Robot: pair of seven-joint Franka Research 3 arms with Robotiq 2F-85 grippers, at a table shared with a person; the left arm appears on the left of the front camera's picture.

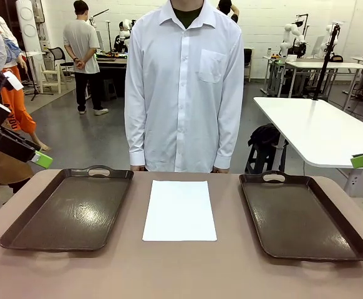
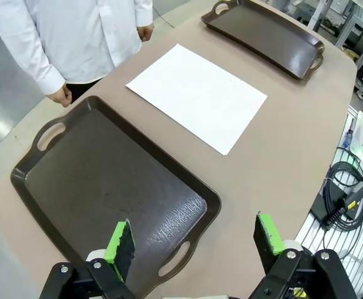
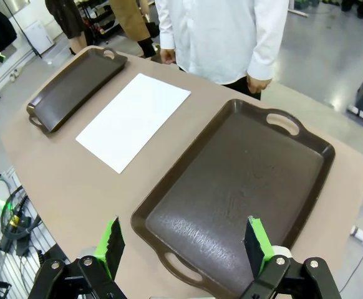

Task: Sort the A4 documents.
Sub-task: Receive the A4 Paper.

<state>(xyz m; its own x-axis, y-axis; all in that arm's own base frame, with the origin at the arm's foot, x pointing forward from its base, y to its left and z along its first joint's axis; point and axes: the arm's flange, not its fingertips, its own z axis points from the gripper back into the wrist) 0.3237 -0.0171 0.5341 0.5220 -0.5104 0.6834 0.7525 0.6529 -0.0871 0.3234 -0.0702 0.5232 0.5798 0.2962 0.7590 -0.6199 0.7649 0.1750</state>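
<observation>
We see a blank white sheet point(image 1: 180, 210) lying flat on the table point(image 1: 181, 274) between the left tray point(image 1: 69, 208) and right tray point(image 1: 303, 215), touching neither; whether more sheets lie under it we cannot tell. Our left claw point(image 2: 194, 232) and right claw point(image 3: 183, 233) both gape wide and empty, each above its own tray. The table edge half hides the hands of the person point(image 1: 184, 87).
</observation>
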